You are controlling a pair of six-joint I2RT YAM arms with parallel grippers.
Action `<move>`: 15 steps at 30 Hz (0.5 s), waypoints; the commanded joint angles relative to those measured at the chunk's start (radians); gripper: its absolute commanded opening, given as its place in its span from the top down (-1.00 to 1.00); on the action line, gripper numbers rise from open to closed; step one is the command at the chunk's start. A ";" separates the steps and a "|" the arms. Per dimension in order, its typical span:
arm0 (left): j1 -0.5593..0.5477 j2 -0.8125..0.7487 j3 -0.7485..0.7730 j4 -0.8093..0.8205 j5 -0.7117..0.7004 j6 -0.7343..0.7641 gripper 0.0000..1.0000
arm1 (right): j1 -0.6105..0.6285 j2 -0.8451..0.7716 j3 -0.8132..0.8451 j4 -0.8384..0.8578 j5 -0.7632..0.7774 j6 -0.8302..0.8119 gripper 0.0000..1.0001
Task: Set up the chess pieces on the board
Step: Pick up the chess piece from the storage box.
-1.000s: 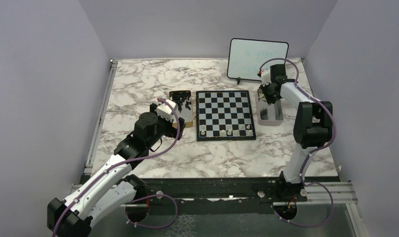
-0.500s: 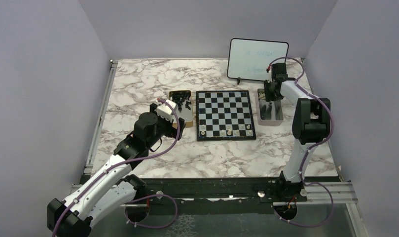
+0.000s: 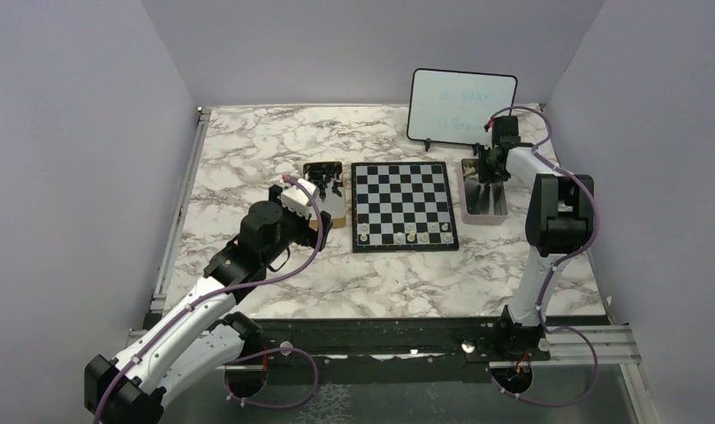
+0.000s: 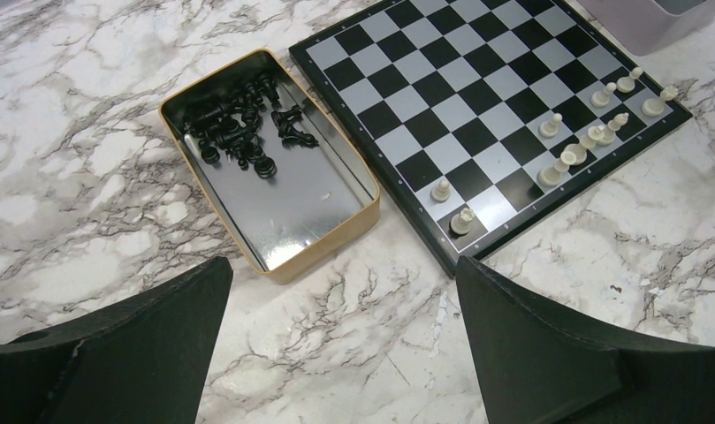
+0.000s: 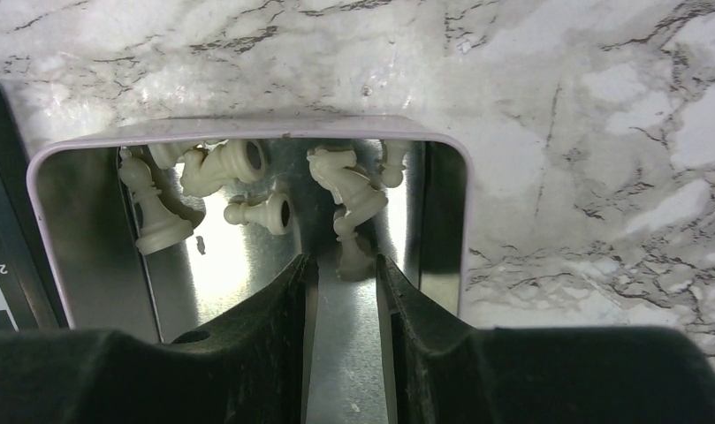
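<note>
The board [image 3: 402, 203] lies mid-table, and several cream chess pieces [image 3: 409, 234] stand along its near edge. The left wrist view shows the board [image 4: 477, 97] and those pieces [image 4: 592, 137] too. More cream pieces [image 5: 349, 190] lie heaped at the far end of a lilac metal tray [image 5: 247, 128] [image 3: 483, 212], right of the board. My right gripper [image 5: 346, 265] is low inside that tray, narrowly open, with one cream piece [image 5: 352, 252] just at its fingertips. My left gripper [image 4: 345, 353] is wide open and empty over bare marble, near a gold tray.
The gold tray [image 4: 327, 247] left of the board holds several black pieces [image 4: 243, 132]. An upright whiteboard [image 3: 462, 106] stands at the back right, just behind the right gripper [image 3: 484, 172]. Grey walls enclose the marble table.
My right gripper has shifted slightly right and lower into the lilac tray, close to the heaped cream pieces. The left arm has not moved.
</note>
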 commanded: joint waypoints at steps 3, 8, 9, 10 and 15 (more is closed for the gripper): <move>-0.003 -0.016 -0.005 0.017 0.024 0.013 -0.96 | -0.006 0.037 -0.019 0.034 -0.021 0.005 0.30; -0.003 -0.014 -0.006 0.017 0.026 0.013 -0.96 | -0.016 0.031 -0.030 0.042 -0.037 -0.005 0.30; -0.003 -0.016 -0.005 0.017 0.027 0.013 -0.96 | -0.016 0.030 -0.033 0.046 -0.037 -0.006 0.30; -0.003 -0.014 -0.005 0.018 0.028 0.013 -0.96 | -0.016 0.032 -0.034 0.047 -0.038 -0.006 0.32; -0.003 -0.014 -0.005 0.017 0.028 0.013 -0.96 | -0.016 0.034 -0.034 0.037 -0.039 -0.007 0.58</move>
